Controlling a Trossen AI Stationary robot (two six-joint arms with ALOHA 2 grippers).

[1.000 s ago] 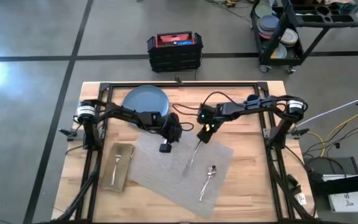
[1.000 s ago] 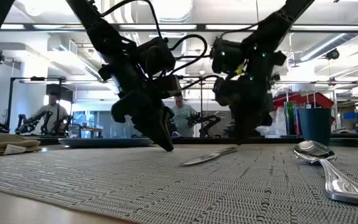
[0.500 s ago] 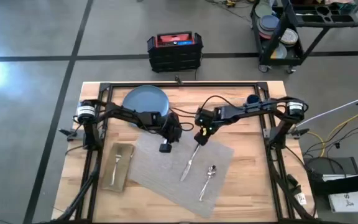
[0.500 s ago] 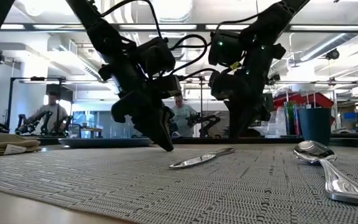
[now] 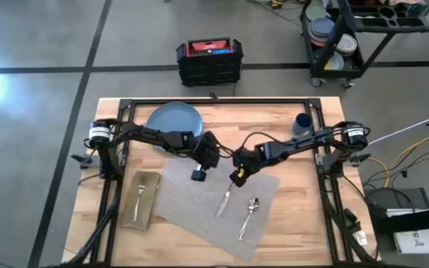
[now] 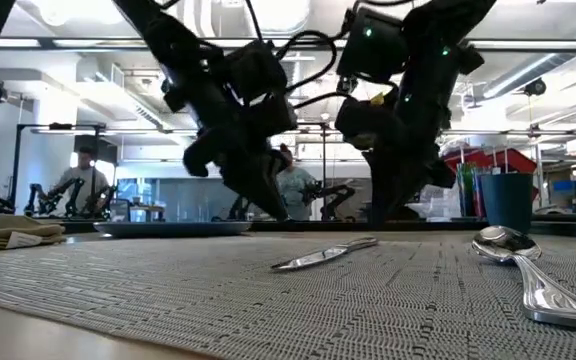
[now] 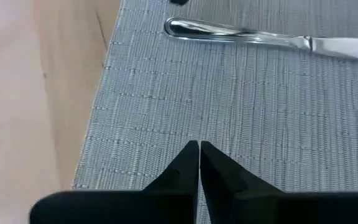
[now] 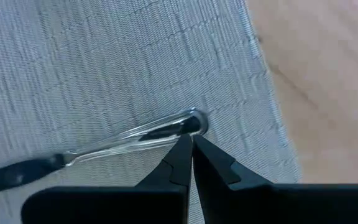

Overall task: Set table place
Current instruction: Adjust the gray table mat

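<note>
While both grippers sit pinched closed and empty, the right gripper (image 5: 234, 178) hovers right by the knife (image 5: 224, 202) handle on the placemat (image 5: 177, 201). Left gripper (image 5: 197, 176) hangs over the mat's far edge, spoon (image 5: 249, 216) right of the knife.

Knife (image 6: 326, 254) and spoon (image 6: 521, 262) flat on grey placemat (image 6: 218, 300), blue cup (image 6: 507, 202) behind

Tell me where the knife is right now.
In the high view the knife lies flat on the placemat, left of the spoon, its handle end just below the right end effector.
</note>
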